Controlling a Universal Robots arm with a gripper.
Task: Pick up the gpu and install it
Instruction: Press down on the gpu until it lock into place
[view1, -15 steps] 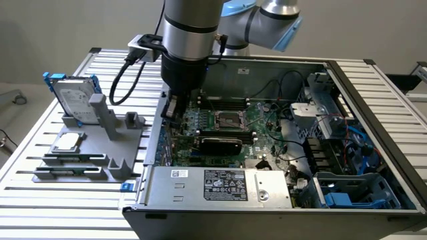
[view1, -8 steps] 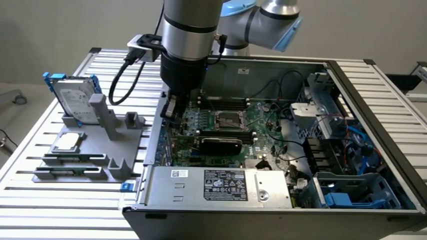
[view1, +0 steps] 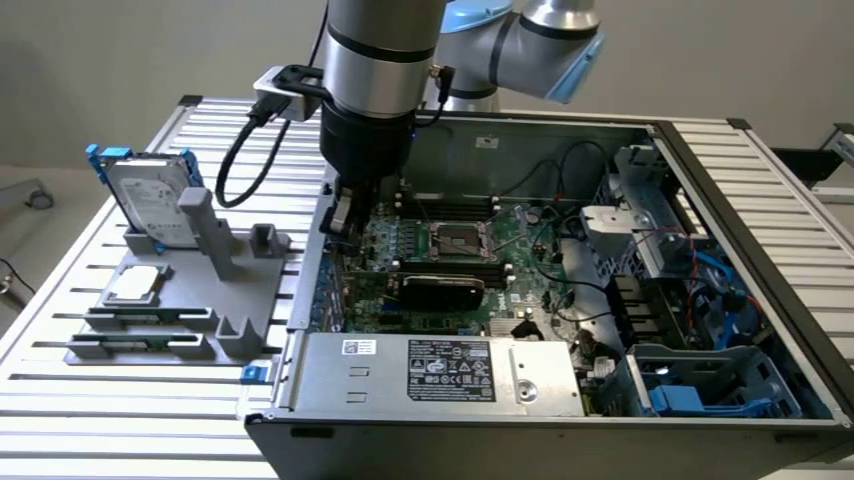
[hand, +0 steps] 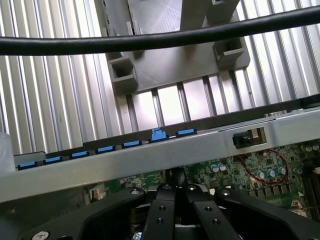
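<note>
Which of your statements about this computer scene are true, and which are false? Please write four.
1. The jaws are shut. True.
2. The gpu lies on the grey holder. False: it sits inside the case, on the motherboard.
3. The hard drive stands upright in the grey holder, outside the case. True.
4. The arm hangs over the case's side at the exterior view's right. False: it hangs over the side at the exterior view's left.
</note>
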